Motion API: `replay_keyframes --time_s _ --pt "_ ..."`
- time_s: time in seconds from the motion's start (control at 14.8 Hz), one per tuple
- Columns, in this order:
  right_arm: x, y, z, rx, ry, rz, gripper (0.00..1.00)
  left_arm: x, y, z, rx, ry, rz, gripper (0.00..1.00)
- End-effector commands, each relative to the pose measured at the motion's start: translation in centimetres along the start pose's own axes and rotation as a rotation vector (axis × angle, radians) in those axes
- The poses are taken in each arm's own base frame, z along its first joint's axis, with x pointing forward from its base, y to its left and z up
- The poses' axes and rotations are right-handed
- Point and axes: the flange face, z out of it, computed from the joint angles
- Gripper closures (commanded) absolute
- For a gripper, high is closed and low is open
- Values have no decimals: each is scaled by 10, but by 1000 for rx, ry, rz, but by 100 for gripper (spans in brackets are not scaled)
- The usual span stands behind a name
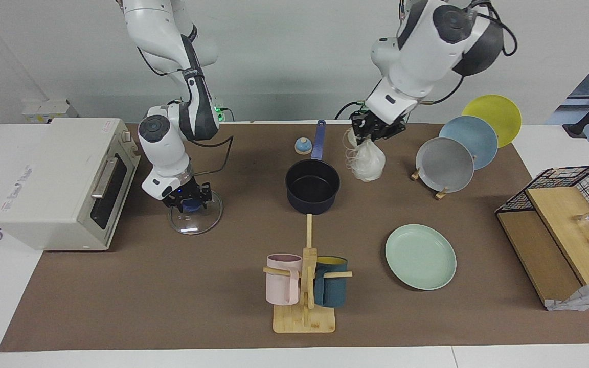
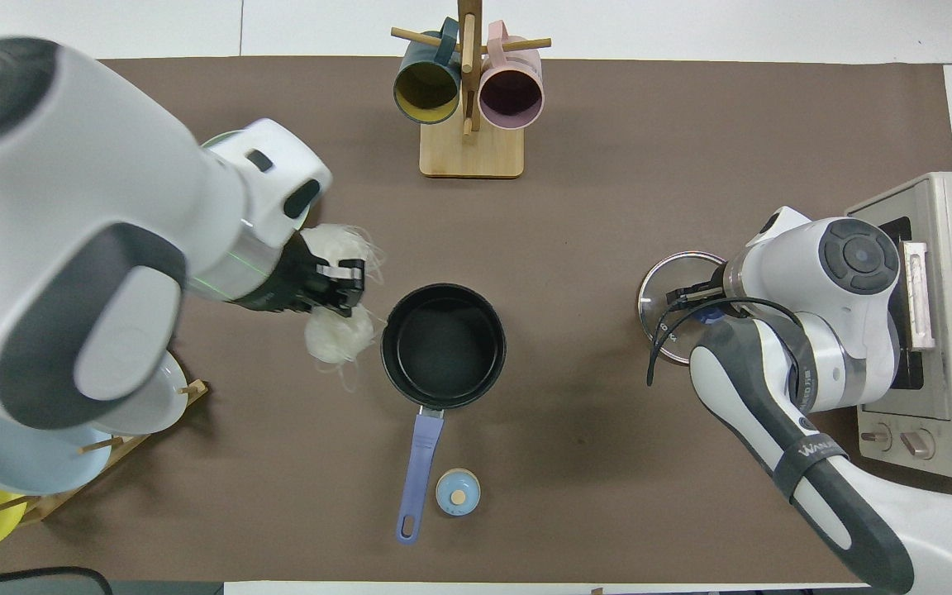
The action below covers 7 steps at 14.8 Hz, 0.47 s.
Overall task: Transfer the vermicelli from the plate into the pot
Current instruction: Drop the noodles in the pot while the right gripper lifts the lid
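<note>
The vermicelli [image 1: 366, 160] [image 2: 334, 335] hangs as a whitish, glossy clump from my left gripper [image 1: 375, 132] [image 2: 347, 283], which is shut on it. It is up in the air over the mat, just beside the pot [image 1: 312, 187] [image 2: 443, 345] toward the left arm's end. The dark pot has nothing in it, and its blue handle [image 1: 318, 139] points toward the robots. The mint-green plate [image 1: 421, 256] lies bare, farther from the robots; my left arm covers it in the overhead view. My right gripper [image 1: 187, 199] [image 2: 701, 299] is down at the blue knob of a glass lid [image 1: 196, 219] [image 2: 664, 304].
A toaster oven [image 1: 64, 179] stands at the right arm's end. The mug rack [image 1: 304, 286] holds a pink and a teal mug. Grey, blue and yellow plates stand in a rack [image 1: 445, 164]. A small blue bell [image 1: 302, 146] sits by the handle. A wire basket [image 1: 575, 186] stands at the left arm's end.
</note>
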Motion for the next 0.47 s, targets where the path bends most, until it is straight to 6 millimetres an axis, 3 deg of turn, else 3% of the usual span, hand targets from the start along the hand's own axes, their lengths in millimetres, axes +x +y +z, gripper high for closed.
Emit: replay_keyframes --time_s 0.0,0.27,0.4 --pt "-1 0 -4 14 7 -21 34 -30 24 74 0 6 -36 100" --pt "6 -3 -14 16 -3 -25 36 -23 48 156 4 6 -55 100" --pt "15 -8 -28 21 -15 -33 36 -13 49 181 -2 13 -66 100"
